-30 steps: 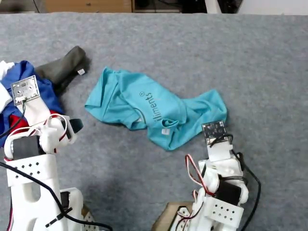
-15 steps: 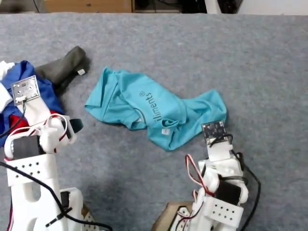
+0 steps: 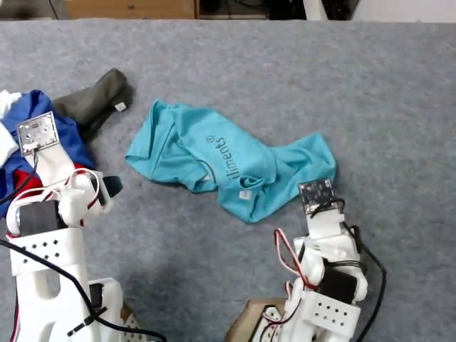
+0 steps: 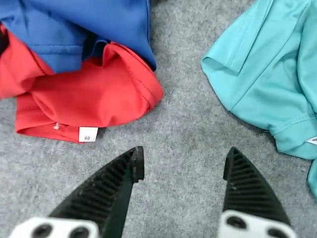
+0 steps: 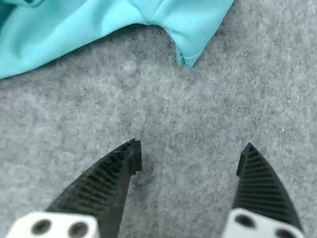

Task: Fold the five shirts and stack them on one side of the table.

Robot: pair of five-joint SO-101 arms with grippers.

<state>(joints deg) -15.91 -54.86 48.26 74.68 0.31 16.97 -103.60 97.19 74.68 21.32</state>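
Broadly, a table [image 3: 399, 107] covered in grey felt-like cloth takes up nearly the whole high view, with a strip of wooden furniture [image 3: 128, 8] along the far edge.

A teal shirt [image 3: 228, 160] lies crumpled and unfolded near the middle of the table. At the left edge is a loose heap: a blue shirt [image 3: 68, 135] on top, a red shirt [image 3: 21, 182] under it, a bit of white shirt [image 3: 6, 142] at the border, and a dark shirt [image 3: 96, 100] sticking out towards the far side.

The left arm [image 3: 43, 214] stands beside the heap and the right arm [image 3: 324, 242] just below the teal shirt's near corner. The left gripper [image 4: 184, 161] hangs with its jaws spread wide over bare grey cloth, between the red shirt and the teal shirt, holding nothing. The right gripper [image 5: 190, 154] is likewise spread and holds nothing, over bare cloth just off the teal hem.

Dark grey lettering [image 3: 222, 149] runs across the teal shirt, with a small white label [image 3: 244, 194] near its lower fold. The dark shirt carries a white tag [image 3: 120, 107], and the red shirt has a white size tag [image 4: 87, 134] at its hem.
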